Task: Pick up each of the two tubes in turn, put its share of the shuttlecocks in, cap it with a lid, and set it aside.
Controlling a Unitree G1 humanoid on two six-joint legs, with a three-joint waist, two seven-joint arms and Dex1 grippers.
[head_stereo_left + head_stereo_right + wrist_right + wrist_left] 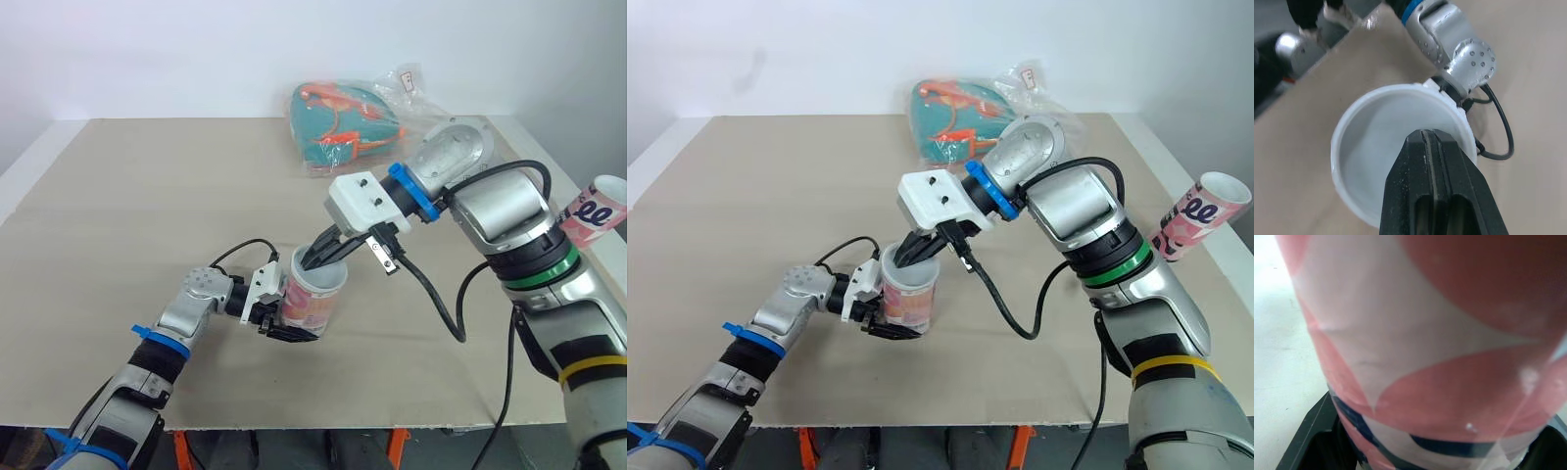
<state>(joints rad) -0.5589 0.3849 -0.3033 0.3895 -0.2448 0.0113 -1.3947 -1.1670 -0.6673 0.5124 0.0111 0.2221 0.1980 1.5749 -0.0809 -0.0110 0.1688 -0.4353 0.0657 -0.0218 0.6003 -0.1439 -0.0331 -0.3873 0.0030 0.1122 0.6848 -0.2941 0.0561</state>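
- Left eye view: the held tube (313, 299), pink and white, stood roughly upright in the front half of the table (147, 196), about mid-width, with its open mouth upward.
- The left gripper (284, 326) was clenched around the held tube's lower part. In the left wrist view the tube wall sat tight against the black fingers (1303, 445).
- Whether the tube's base touched the table could not be told.
- The right gripper (312, 260) reached in from the right, its tips at the rim of the tube's mouth.
- In the right wrist view its fingers (1405, 186) were pressed together with nothing seen between them, hanging over the white inside of the tube.
- A second tube (598, 211) sat tilted at the table's right edge, mouth up and outward, well apart from both grippers. Whether it rested on the table could not be told.
- A clear plastic bag (343, 127) with teal and orange contents lay at the far edge, right of centre, well apart from the held tube.
- A black cable (441, 304) drooped in a loop from the right wrist back up to the right arm, just right of the held tube.
- Bare tabletop stretched across the whole left half to the left and far edges.
- A narrower bare strip lay between the held tube and the front edge.
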